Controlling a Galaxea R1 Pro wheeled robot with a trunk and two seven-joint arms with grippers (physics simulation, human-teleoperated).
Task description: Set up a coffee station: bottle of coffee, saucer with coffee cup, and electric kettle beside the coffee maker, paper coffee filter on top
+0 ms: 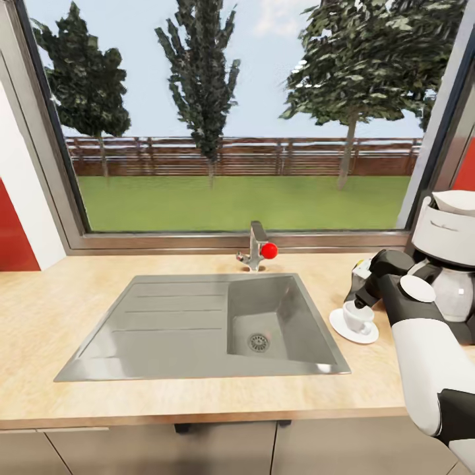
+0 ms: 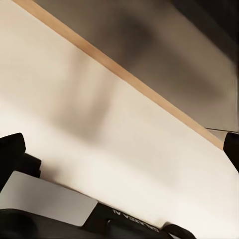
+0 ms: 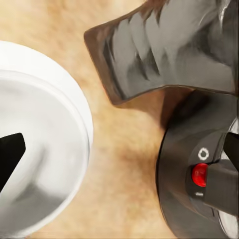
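Right hand over coffee cup

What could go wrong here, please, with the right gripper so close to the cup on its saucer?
The right gripper sits right at the coffee cup on the saucer; a sideways pull could tip the cup or drag the saucer. The coffee maker stands close behind, so the forearm might bump it. The sink edge is near, so a knocked cup could roll in.

White coffee cup sits upright on saucer beside coffee maker
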